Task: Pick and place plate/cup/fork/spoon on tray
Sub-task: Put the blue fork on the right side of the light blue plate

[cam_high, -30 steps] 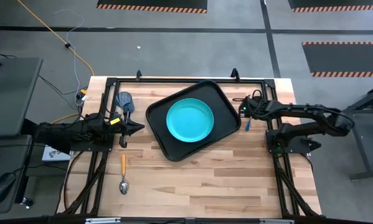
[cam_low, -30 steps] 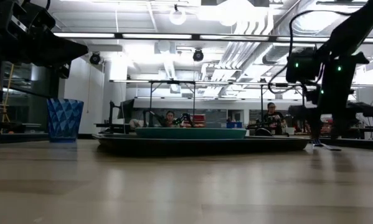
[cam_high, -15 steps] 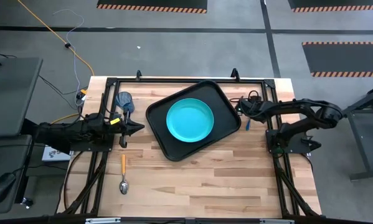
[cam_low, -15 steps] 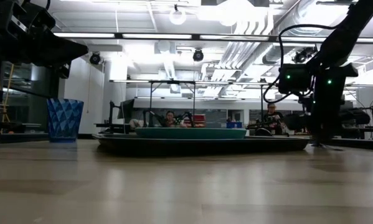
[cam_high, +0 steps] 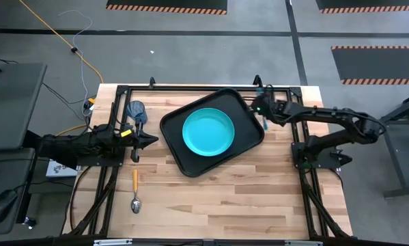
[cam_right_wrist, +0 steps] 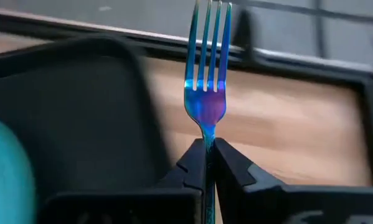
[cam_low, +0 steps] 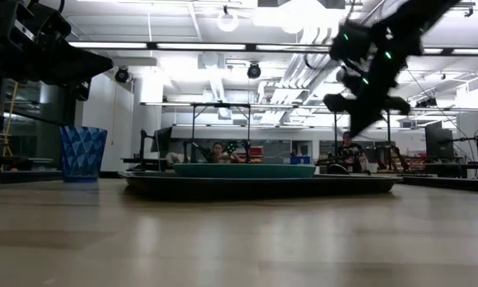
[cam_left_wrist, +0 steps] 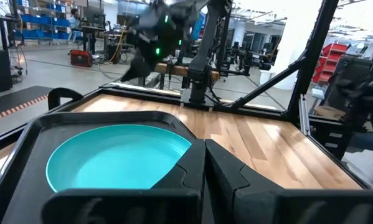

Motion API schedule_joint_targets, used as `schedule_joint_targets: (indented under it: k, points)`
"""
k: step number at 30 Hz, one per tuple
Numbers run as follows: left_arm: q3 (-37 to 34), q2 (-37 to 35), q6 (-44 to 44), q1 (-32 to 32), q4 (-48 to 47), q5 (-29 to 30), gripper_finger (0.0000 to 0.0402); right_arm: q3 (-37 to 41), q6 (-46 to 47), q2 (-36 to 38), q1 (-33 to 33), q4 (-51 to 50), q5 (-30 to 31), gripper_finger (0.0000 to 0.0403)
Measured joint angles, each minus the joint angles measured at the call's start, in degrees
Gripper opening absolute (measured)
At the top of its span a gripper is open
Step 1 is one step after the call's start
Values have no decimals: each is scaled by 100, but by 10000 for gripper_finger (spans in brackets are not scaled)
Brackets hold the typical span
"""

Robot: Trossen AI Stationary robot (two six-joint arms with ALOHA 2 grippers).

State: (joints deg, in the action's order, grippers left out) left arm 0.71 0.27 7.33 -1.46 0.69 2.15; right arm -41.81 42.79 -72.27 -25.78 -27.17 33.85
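Note:
The teal plate [cam_high: 208, 131] lies on the black tray [cam_high: 247, 109] at mid-table. My right gripper [cam_high: 259, 108] hangs above the tray's right rim, shut on the fork [cam_right_wrist: 206, 93], whose tines stick out past the fingertips. The low view shows this gripper [cam_low: 346, 100] raised well above the table. The blue cup [cam_high: 136, 109] stands on the wood at the far left. Nearer, the orange-handled spoon [cam_high: 135, 190] lies flat. My left gripper [cam_high: 153, 140] waits shut, just left of the tray. My right gripper pinches the fork's neck [cam_right_wrist: 206, 138], just behind the head, between its two fingertips. The fork runs along the fingers, its head and tines out in front, and its handle shows between them. It is lifted clear of the table.
A black metal frame [cam_high: 190, 87] runs along the table's far edge and down both sides. Bare wood [cam_high: 224, 198] spreads in front of the tray. People sit in the room beyond the table [cam_low: 217, 150].
My right gripper has shut on the fork, which lay on the wood just right of the tray. It has lifted the fork clear and carried it up and toward the table's far left, over the tray's right rim.

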Motion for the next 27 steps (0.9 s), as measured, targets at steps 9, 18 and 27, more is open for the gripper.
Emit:
schedule_joint_targets:
  k: [9, 18, 27]
  points:
    - [0, 0, 0, -1, 2, 1, 0, -1060, -716, -1469, 443, 125, -534, 2]
    - [0, -1, 0, -2, 0, 0, 0, -1585, -1331, -3129, 192, 493, -833, 1]
    - [0, 0, 0, 0, 1, 1, 0, -1748, -1436, -3393, 68, 521, -1058, 7]
